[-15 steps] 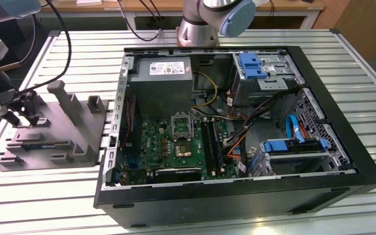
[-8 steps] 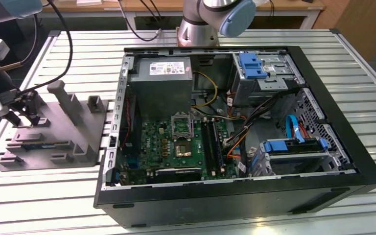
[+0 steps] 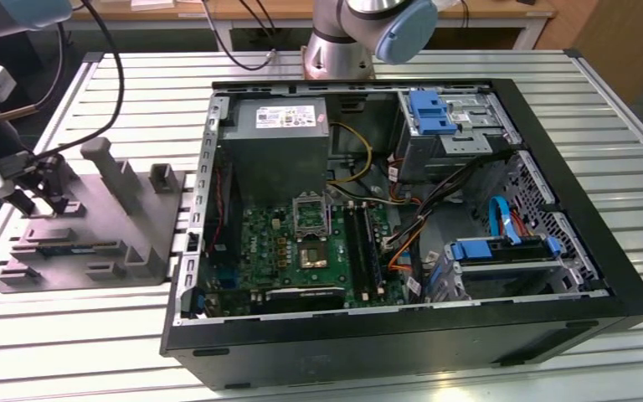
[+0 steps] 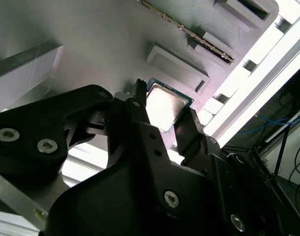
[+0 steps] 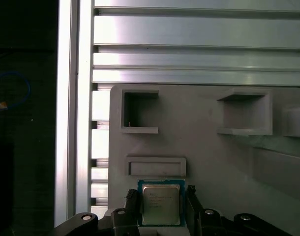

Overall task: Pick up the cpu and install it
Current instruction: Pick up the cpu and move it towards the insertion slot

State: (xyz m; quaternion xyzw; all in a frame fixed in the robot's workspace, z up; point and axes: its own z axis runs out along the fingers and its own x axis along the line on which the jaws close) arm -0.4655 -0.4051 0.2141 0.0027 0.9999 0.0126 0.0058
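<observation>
Starting with the exterior view, the tool [image 3: 37,201] hangs low over a grey holder block [image 3: 131,251] at the exterior view's left of the slatted counter [image 3: 623,167], well apart from the open computer case [image 3: 623,293]. Inside the case lies the green board [image 3: 282,251], with its silvery socket frame [image 3: 311,216] just beside the grey power-supply box [image 3: 282,142].

In the second wrist view, the cpu [image 4: 165,104] sits between the two black fingers [image 4: 140,115], bright metal top toward the camera. One finger lies against each of two opposite edges, so the tool looks pressed onto the chip, pinching it by its rim. The holder block is close behind it, with a long narrow stick [image 4: 199,40] standing in one of its slots. Whether the chip has left the block I cannot tell.

In the first wrist view, the chip shows its thin green rim, flanked by both fingers and near an empty pocket [image 5: 140,110] of the block.

My judgement is that the chip is light, thin and stiff. Its smooth lid would be slippery and its underside delicate. The opposite edges are the right place to hold it, squeezed gently and kept level.
</observation>
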